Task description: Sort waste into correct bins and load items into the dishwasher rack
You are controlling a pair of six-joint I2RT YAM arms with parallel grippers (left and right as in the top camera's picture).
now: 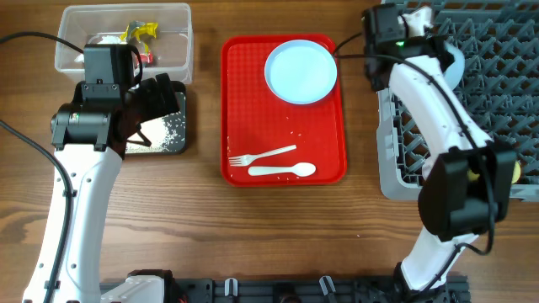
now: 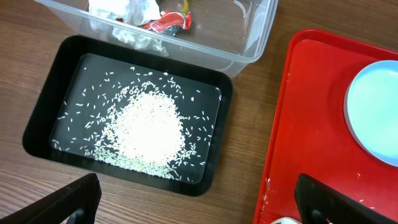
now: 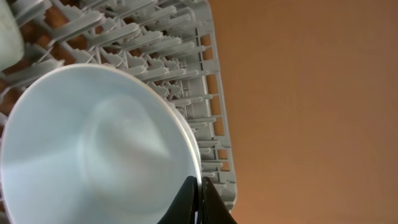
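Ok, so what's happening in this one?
The right gripper has its fingers shut on the rim of a light-blue bowl, holding it over the dishwasher rack. The left gripper hangs open and empty above the black bin, which holds the rice grains. Tissue and wrappers lie in the clear tub. The plate, fork and spoon are on the red tray, not yet loaded.

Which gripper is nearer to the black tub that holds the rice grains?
Left. The left gripper hangs open directly above the black tub; the right gripper is far across the red tray, over the dishwasher rack, pinching a light-blue bowl.
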